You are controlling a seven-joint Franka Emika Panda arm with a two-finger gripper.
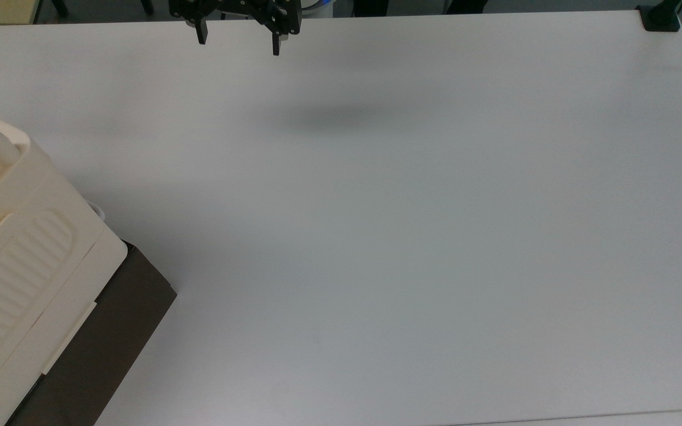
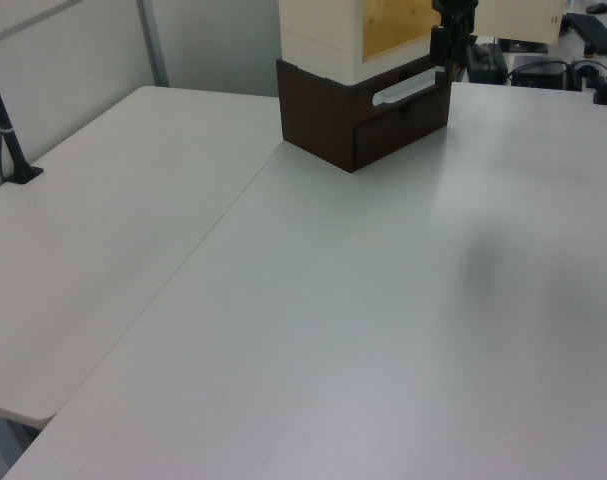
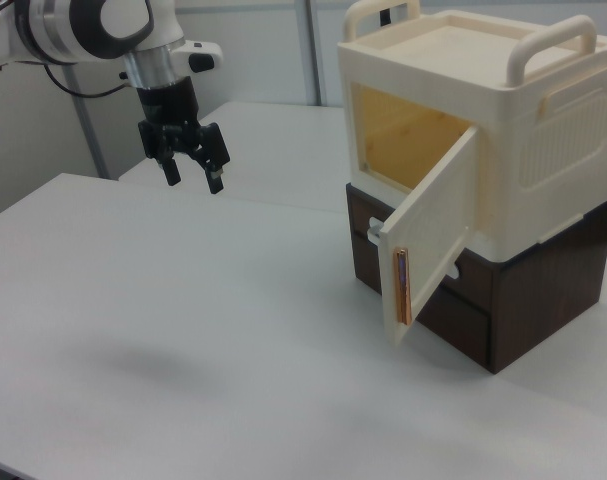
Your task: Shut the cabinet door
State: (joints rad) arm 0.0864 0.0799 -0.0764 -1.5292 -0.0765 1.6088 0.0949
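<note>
In the right view, the cabinet door (image 3: 431,235) is standing open at the centre right of the frame, swung outward from the front of the cream cabinet (image 3: 503,120), showing the yellowish interior. The cabinet is sitting on a dark brown drawer base (image 3: 528,290) on the white table (image 3: 183,330). The gripper (image 3: 191,180) is hanging above the table in the upper left of the right view, well apart from the door, its two fingers spread apart and gripping nothing. In the top view the gripper (image 1: 238,46) is showing at the upper edge, left of centre, with the cabinet (image 1: 15,260) at the lower left corner.
</note>
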